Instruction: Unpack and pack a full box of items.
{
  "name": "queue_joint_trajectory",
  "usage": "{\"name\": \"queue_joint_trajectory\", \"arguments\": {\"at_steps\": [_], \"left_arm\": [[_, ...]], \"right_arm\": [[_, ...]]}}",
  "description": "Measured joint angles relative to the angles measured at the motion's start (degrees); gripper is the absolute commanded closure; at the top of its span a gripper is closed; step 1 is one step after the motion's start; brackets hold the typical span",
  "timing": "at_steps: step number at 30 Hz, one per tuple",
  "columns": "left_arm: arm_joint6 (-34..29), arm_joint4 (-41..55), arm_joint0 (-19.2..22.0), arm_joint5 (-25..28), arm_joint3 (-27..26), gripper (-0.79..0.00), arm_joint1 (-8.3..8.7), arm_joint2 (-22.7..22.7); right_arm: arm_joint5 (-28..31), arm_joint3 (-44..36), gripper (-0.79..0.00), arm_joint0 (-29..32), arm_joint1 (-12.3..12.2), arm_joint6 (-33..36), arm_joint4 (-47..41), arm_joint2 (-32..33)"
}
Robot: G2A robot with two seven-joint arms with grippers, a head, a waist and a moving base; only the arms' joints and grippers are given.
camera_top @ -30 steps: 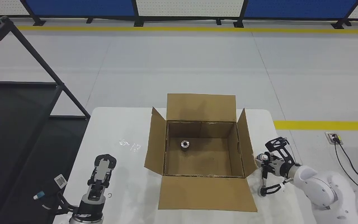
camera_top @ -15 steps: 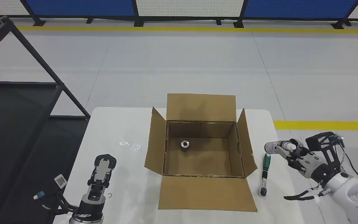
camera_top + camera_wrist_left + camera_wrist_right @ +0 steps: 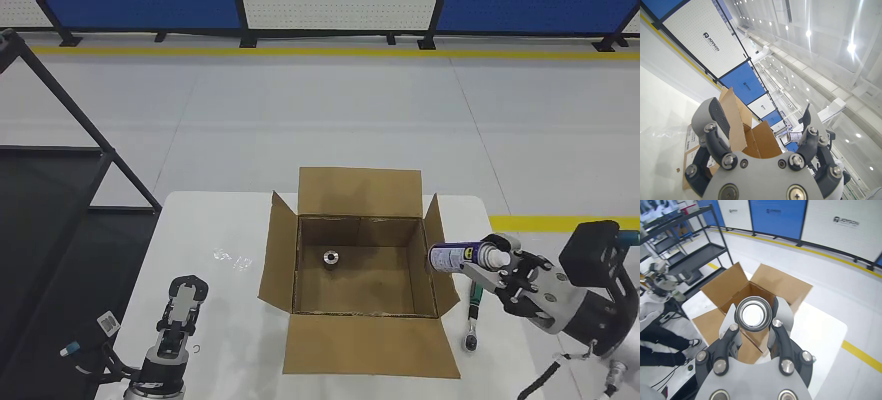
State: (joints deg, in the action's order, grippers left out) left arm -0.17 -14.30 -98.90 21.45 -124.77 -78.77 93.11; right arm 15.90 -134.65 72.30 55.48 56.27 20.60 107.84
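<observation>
The cardboard box (image 3: pixel 372 282) stands at the centre of the top view. Its four flaps are folded outward, so the mouth is left free for loading. Toward the upper left of its plain brown floor a small metal ring (image 3: pixel 330 258) is lying. Over the right flap a spray can (image 3: pixel 455 256) is held on its side by the right hand (image 3: pixel 508 268), presumably so that it can be carried across the rim. A green-handled ratchet (image 3: pixel 472 318) lies on the white bench (image 3: pixel 215 300) just beside that flap. The left hand (image 3: pixel 183 308) is parked at lower left, well apart from the box.

In the left wrist view the left hand is spread wide and nothing is held. Its ribbed dark pads (image 3: pixel 718 115) are turned toward the corrugated box flap.

In the right wrist view the can's white cap, ringed by a metal rim, faces the camera between the right hand's fingers. The open box lies beyond it.
</observation>
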Motion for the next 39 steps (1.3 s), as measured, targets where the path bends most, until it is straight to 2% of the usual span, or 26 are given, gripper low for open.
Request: {"name": "queue_joint_trajectory", "arguments": {"at_steps": [11,16,19,28,34,39], "left_arm": [[0.00,0.00,0.00,0.00,0.00,-0.785,0.00,0.00],[0.00,0.00,0.00,0.00,0.00,-0.785,0.00,0.00],[0.00,0.00,0.00,0.00,0.00,-0.785,0.00,0.00],[0.00,0.00,0.00,0.00,0.00,-0.785,0.00,0.00],[0.00,0.00,0.00,0.00,0.00,-0.785,0.00,0.00],[0.00,0.00,0.00,0.00,0.00,-0.785,0.00,0.00]], "right_arm": [[-0.18,0.25,0.000,0.69,0.08,-0.78,0.18,-0.01],[-0.44,1.97,0.000,0.83,0.09,-4.62,0.14,-4.25],[-2.16,2.80,0.000,-3.16,-0.09,-3.28,2.48,-9.92],[-7.32,8.45,0.000,-20.46,0.60,-0.29,8.41,-29.10],[-13.40,16.42,0.000,-31.87,2.62,0.27,15.04,-43.59],[-17.44,25.90,0.000,-39.96,5.28,-1.44,16.52,-54.30]]}}
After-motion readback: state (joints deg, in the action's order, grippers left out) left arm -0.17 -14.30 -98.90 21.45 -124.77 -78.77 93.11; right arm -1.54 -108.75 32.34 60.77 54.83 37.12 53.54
